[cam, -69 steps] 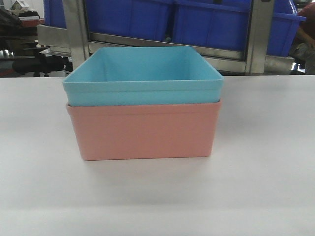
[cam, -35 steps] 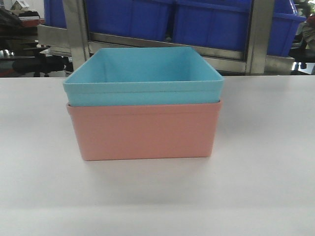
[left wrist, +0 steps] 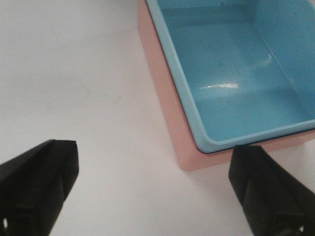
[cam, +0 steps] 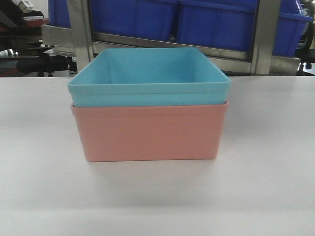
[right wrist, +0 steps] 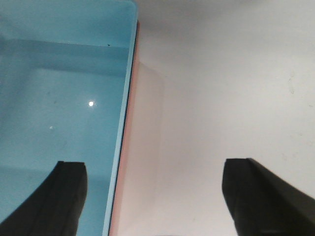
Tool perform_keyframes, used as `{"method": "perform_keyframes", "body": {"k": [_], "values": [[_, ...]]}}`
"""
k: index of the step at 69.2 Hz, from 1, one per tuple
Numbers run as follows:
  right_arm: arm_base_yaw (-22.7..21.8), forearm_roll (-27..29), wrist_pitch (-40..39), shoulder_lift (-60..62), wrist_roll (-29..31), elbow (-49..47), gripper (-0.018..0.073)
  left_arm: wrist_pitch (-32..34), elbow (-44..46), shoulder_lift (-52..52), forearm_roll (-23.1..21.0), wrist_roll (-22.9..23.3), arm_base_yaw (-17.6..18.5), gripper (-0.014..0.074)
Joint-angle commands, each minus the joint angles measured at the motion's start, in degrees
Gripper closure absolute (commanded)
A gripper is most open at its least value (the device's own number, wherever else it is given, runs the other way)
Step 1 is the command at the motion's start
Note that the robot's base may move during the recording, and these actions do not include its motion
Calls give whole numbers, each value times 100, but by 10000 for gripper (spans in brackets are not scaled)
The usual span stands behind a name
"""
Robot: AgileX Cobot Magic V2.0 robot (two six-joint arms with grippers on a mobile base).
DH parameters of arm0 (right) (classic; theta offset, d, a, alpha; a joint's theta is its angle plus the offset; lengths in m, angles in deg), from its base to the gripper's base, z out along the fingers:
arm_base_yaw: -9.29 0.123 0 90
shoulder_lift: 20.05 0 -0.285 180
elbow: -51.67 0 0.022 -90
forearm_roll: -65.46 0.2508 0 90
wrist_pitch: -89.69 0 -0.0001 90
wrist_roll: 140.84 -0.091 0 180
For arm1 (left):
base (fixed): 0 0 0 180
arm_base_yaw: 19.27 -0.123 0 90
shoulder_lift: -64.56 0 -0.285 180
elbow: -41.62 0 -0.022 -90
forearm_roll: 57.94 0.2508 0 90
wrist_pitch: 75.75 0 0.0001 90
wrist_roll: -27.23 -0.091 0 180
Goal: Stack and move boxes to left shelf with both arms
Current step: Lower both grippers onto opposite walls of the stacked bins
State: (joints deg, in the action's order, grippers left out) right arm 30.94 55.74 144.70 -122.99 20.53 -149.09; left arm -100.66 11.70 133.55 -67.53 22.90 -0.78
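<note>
You see blue bin nested in pink bin on white table. Left gripper & right gripper: fingers apart, nothing gripped.

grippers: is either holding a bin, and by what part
Nothing is held. Left gripper and right gripper are both open, neither closed on the blue bin.

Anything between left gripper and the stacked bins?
In the left wrist view, only bare white tabletop lies between the open left gripper and the near corner of the pink bin.
</note>
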Motion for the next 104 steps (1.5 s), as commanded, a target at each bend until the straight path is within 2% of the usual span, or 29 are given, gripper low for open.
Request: {"method": "perform_keyframes", "body": {"k": [1,29,43,54,72,95,104], "values": [[-15,-194,-368,316,122,-184,-53,341,413,141,-92,-2,115,75],[-15,-222,-290,316,297,-184,-53,-195,1588,973,-271,-2,115,76],[-15,-124,-299,305,297,-184,-53,-195,1764,1259,-295,-2,115,76],[-15,158,-558,162,353,-184,-53,-145,2003,1637,-338,-2,115,83],[-15,310,-696,-185,447,-184,-53,-160,2825,2437,-365,-2,115,83],[-15,526,-883,-846,552,-184,-53,-1307,4255,3774,-355,90,115,83],[-15,533,-896,-1072,552,-184,-53,-1502,4369,4108,-170,433,115,83]]}}
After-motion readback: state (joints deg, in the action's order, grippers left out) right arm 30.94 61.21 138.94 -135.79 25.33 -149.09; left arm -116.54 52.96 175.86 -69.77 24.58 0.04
